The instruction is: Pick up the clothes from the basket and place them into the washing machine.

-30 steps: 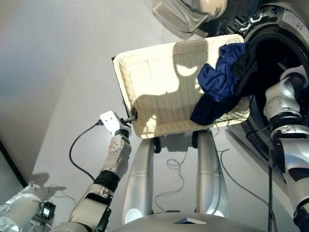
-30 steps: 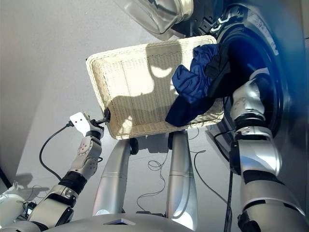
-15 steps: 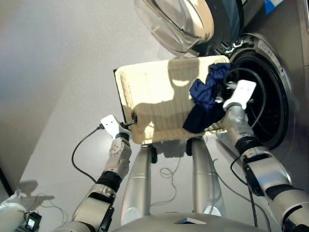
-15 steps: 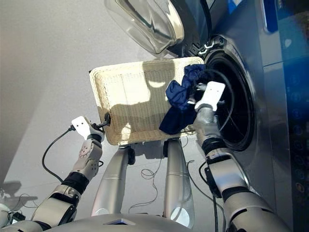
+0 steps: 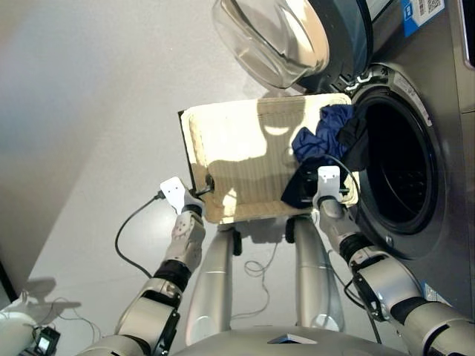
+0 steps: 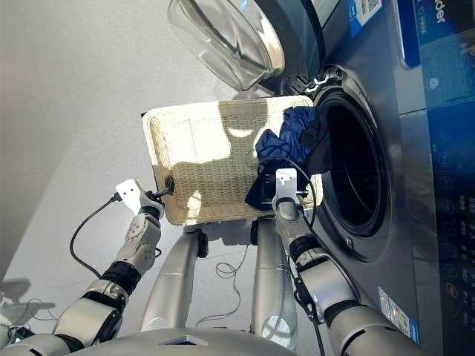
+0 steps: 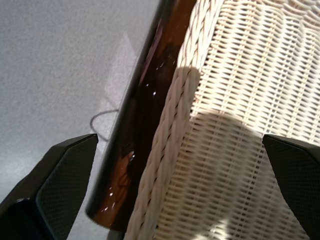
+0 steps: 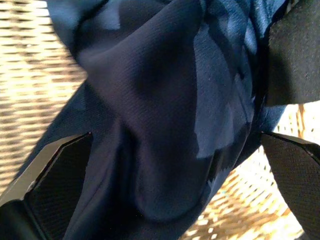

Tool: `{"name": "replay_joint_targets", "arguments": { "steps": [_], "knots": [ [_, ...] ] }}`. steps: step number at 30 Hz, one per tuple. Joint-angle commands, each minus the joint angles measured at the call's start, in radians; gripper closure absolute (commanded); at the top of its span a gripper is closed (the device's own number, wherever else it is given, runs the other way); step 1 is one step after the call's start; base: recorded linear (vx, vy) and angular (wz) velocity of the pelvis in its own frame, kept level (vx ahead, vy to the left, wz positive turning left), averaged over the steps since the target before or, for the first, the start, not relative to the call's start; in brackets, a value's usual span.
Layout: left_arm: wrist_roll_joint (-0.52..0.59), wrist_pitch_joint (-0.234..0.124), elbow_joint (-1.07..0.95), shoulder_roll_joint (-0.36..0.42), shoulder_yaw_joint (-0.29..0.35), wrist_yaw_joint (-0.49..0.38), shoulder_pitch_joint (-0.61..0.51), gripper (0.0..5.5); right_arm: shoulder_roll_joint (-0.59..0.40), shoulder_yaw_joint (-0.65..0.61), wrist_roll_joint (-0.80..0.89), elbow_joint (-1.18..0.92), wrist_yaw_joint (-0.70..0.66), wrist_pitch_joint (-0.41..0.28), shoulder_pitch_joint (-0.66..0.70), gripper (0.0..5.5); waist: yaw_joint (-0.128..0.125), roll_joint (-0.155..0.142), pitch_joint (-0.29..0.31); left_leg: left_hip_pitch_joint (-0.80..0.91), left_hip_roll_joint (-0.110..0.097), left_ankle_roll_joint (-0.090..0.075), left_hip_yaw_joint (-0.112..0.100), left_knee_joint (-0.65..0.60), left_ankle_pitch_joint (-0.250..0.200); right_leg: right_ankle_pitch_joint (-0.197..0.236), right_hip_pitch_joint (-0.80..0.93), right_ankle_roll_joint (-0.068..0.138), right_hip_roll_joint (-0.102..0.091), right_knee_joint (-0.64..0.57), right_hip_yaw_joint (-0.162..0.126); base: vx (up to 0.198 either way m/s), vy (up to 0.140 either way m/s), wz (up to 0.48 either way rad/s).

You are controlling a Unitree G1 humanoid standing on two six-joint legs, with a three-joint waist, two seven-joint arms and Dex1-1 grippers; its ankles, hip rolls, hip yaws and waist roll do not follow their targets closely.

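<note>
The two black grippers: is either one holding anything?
Neither. Left gripper straddles the cream wicker basket's rim, open; right gripper is open over the navy blue garment.

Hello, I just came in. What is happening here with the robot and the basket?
The robot is loading laundry. Its left gripper sits open around the rim of the cream basket, which stands in front of the washing machine; the machine's door is swung open. The right gripper is open over the navy garment, which lies in the basket by the machine's opening, with a black garment beside it. Neither garment is lifted yet.
</note>
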Motion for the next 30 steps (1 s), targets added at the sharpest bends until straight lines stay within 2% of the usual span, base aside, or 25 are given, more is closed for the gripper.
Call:
{"name": "replay_joint_targets", "arguments": {
  "steps": [1,3,5,7,12,13,14,17,23,28,30],
  "knots": [
    [0.006,-0.064,-0.133,0.050,0.039,0.016,-0.012,0.00,-0.030,-0.002,-0.029,0.015,-0.022,0.001,-0.085,0.00,0.032,0.040,0.042,-0.051,-0.004,0.011,-0.023,0.114,-0.120,-0.037,-0.006,0.062,0.004,-0.007,-0.006,0.000,0.000,0.000],
    [-0.002,-0.062,-0.216,0.062,0.038,0.015,0.005,0.00,-0.059,-0.026,-0.009,0.057,-0.025,0.014,-0.144,0.00,0.050,0.057,0.045,-0.104,-0.011,0.016,-0.025,0.167,-0.138,-0.062,-0.051,0.058,-0.004,0.060,-0.009,0.000,0.000,0.000],
    [-0.004,-0.061,-0.243,0.066,0.043,0.015,0.008,0.00,-0.065,-0.034,-0.001,0.068,-0.021,0.014,-0.159,0.00,0.056,0.062,0.041,-0.123,-0.012,0.017,-0.027,0.187,-0.145,-0.069,-0.071,0.057,-0.005,0.081,-0.008,-0.005,-0.018,0.254],
    [0.003,-0.053,-0.293,0.080,0.036,0.009,0.020,0.00,-0.092,-0.040,0.021,0.104,-0.010,0.023,-0.208,0.00,0.074,0.075,0.042,-0.169,-0.013,0.018,-0.029,0.232,-0.154,-0.085,-0.109,0.052,-0.009,0.129,-0.013,-0.002,-0.012,0.114],
    [0.010,-0.038,-0.307,0.092,0.012,0.000,0.020,0.00,-0.121,-0.078,0.073,0.192,0.002,0.045,-0.270,0.00,0.090,0.091,0.040,-0.202,-0.012,0.016,-0.032,0.268,-0.164,-0.102,-0.144,0.047,-0.011,0.166,-0.016,0.000,0.000,0.000],
    [0.010,-0.034,-0.311,0.094,0.010,-0.001,0.021,0.00,-0.119,-0.083,0.083,0.203,0.002,0.048,-0.282,4.66,0.091,0.093,0.039,-0.204,-0.012,0.017,-0.031,0.274,-0.166,-0.105,-0.147,0.046,-0.009,0.174,-0.015,0.000,0.000,0.000],
    [0.009,-0.029,-0.314,0.098,0.004,-0.003,0.025,0.00,-0.120,-0.095,0.101,0.211,0.003,0.050,-0.293,5.50,0.095,0.095,0.038,-0.206,-0.014,0.017,-0.030,0.283,-0.169,-0.106,-0.151,0.044,-0.008,0.182,-0.015,0.000,0.000,0.000],
    [0.007,-0.025,-0.308,0.100,0.002,-0.003,0.025,0.00,-0.116,-0.102,0.113,0.201,-0.003,0.045,-0.298,5.50,0.095,0.095,0.035,-0.199,-0.011,0.017,-0.026,0.279,-0.169,-0.103,-0.145,0.044,-0.006,0.176,-0.013,0.000,0.000,0.000],
    [0.005,-0.029,-0.287,0.100,0.005,-0.005,0.030,0.00,-0.101,-0.104,0.090,0.163,-0.045,0.028,-0.291,5.50,0.074,0.081,0.022,-0.114,-0.001,0.010,-0.018,0.201,-0.151,-0.082,-0.070,0.047,-0.005,0.099,-0.018,0.000,0.000,0.000],
    [0.006,-0.050,-0.265,0.095,0.026,0.016,0.027,0.00,-0.099,-0.094,0.004,0.080,-0.128,0.011,-0.262,5.50,0.051,0.068,0.021,0.004,0.004,-0.001,-0.018,0.082,-0.116,-0.051,0.040,0.057,-0.002,-0.008,-0.021,0.000,0.000,0.000],
    [0.016,-0.064,-0.254,0.086,0.044,0.036,0.034,0.00,-0.109,-0.101,-0.060,-0.014,-0.201,-0.008,-0.228,5.50,0.038,0.065,0.021,0.061,0.003,-0.006,-0.012,0.028,-0.098,-0.033,0.089,0.063,0.003,-0.062,-0.019,0.000,0.000,0.000]
  ]
}}
